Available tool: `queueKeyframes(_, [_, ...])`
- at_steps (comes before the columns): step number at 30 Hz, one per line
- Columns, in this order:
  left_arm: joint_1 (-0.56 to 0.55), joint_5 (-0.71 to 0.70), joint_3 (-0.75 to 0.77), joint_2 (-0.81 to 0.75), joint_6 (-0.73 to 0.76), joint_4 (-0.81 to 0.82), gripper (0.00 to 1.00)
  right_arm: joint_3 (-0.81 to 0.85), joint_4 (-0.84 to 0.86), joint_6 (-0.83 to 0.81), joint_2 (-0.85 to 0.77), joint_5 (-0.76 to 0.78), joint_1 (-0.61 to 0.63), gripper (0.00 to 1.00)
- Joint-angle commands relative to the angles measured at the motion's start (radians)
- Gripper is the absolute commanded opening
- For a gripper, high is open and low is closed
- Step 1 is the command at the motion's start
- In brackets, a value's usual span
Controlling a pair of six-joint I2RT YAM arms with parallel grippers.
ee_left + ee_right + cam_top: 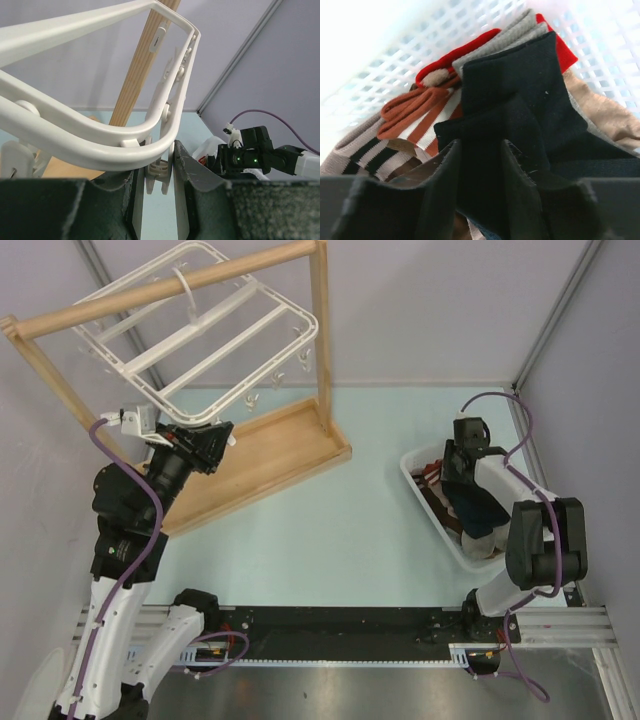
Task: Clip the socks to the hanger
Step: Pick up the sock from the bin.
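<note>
The white hanger [225, 350] hangs tilted from the wooden stand's top bar. My left gripper [222, 435] is at its near corner. In the left wrist view the hanger's rim [75, 145] curves just above my left gripper [156, 162], which is shut on a small white clip [161, 170]. My right gripper [455, 465] is down in the white basket [420, 465]. In the right wrist view my right gripper [480, 150] is closing on a fold of a black sock [520, 90] lying on top of the pile. A dark navy sock [480, 515] also lies in the basket.
The wooden stand has a flat base [270, 450] and an upright post [320, 340] beside the hanger. The mesh basket wall [395, 50] holds reddish-brown and white striped, red, grey and tan garments [420, 115] around the black sock. Grey walls enclose the table.
</note>
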Motion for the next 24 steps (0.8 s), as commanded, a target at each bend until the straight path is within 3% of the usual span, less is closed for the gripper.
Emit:
queueKeyframes(1, [-0.009, 0.007, 0.009, 0.004, 0.014, 0.001, 0.00, 0.001, -0.023, -0.009, -0.019, 0.085, 0.033, 0.34])
queueKeyframes(5, [-0.009, 0.007, 0.011, 0.001, 0.013, -0.002, 0.00, 0.001, -0.021, -0.013, -0.082, 0.094, 0.045, 0.15])
queueKeyframes(6, [-0.009, 0.007, 0.009, 0.000, 0.013, -0.004, 0.00, 0.001, -0.023, -0.020, -0.099, 0.093, 0.048, 0.05])
queueKeyframes(7, [-0.010, 0.007, 0.011, 0.000, 0.010, -0.002, 0.00, 0.002, -0.026, -0.026, -0.124, 0.091, 0.053, 0.01])
queueKeyframes(18, [-0.009, 0.034, 0.015, -0.013, -0.009, -0.012, 0.00, -0.009, 0.003, -0.067, -0.341, 0.021, 0.109, 0.00])
queueKeyframes(24, [-0.010, 0.080, 0.021, -0.013, -0.009, -0.004, 0.00, -0.009, 0.131, -0.147, -0.479, -0.228, 0.250, 0.00])
